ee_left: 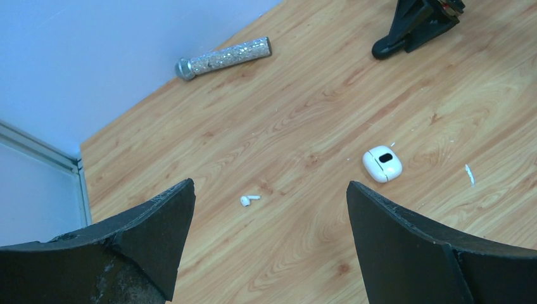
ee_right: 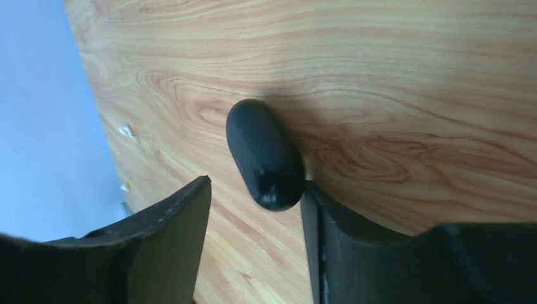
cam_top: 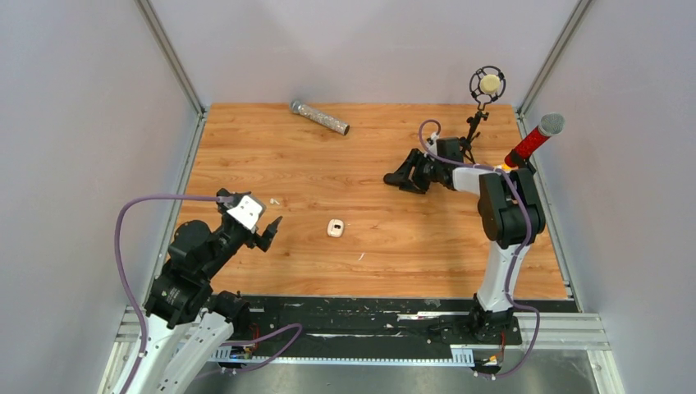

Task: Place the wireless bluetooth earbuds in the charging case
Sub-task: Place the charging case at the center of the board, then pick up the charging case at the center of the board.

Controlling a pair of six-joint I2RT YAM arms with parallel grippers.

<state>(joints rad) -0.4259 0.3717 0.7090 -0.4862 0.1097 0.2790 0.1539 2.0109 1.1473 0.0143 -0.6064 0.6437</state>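
My left gripper (ee_left: 270,185) is spread over the white earbud (ee_left: 249,200), charging case (ee_left: 382,164) at its three o'clock; my right gripper (ee_right: 256,183), spread, touches the black rounded object.

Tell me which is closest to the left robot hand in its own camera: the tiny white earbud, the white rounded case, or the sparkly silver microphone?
1. Tiny white earbud: nearest, lying just ahead between the left gripper's open fingers.
2. White rounded charging case: farther out, toward the right.
3. Sparkly silver microphone: farthest, at the upper left of the view.
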